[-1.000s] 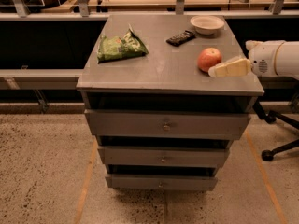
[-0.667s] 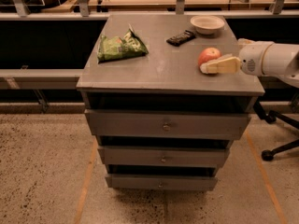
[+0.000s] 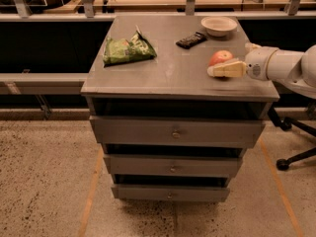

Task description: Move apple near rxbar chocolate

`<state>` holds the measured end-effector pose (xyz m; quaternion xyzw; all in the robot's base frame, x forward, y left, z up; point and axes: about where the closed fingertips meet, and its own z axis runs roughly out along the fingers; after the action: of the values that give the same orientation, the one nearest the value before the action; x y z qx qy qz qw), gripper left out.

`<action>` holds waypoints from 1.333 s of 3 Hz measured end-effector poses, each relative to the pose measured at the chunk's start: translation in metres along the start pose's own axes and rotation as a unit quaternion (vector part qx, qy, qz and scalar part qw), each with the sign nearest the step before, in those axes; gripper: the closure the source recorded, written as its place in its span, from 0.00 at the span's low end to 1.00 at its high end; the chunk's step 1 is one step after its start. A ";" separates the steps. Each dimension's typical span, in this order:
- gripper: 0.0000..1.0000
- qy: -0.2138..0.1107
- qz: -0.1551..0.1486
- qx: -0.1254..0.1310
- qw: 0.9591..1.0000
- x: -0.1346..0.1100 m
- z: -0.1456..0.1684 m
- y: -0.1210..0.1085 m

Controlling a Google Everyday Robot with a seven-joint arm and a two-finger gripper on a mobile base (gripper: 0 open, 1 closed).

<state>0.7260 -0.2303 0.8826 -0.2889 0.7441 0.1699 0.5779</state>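
The red-orange apple (image 3: 220, 57) sits on the right side of the grey drawer cabinet's top (image 3: 173, 73). The rxbar chocolate (image 3: 191, 39), a dark flat bar, lies farther back, left of the apple and apart from it. My gripper (image 3: 216, 64) reaches in from the right at the apple's level. It is open, and its near cream finger (image 3: 228, 69) lies along the apple's front side. The far finger is mostly hidden behind the gripper's own wrist. The apple rests on the surface.
A shallow white bowl (image 3: 218, 25) stands at the back right, just behind the bar. A green snack bag (image 3: 128, 50) lies at the left. The cabinet has three drawers. An office chair base (image 3: 294, 154) stands on the floor to the right.
My gripper has moved left, so its near finger now runs along the apple's front. The apple, the bar, the bowl and the bag have not moved.
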 end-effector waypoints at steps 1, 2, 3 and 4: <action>0.17 0.015 0.018 -0.013 1.000 0.019 0.010 0.003; 0.40 0.026 0.029 -0.025 0.999 0.032 0.016 0.009; 0.64 0.023 0.031 -0.036 0.999 0.036 0.024 0.013; 0.87 0.014 0.018 -0.011 1.000 0.014 0.040 -0.003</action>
<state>0.7564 -0.2121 0.8588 -0.2838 0.7552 0.1846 0.5612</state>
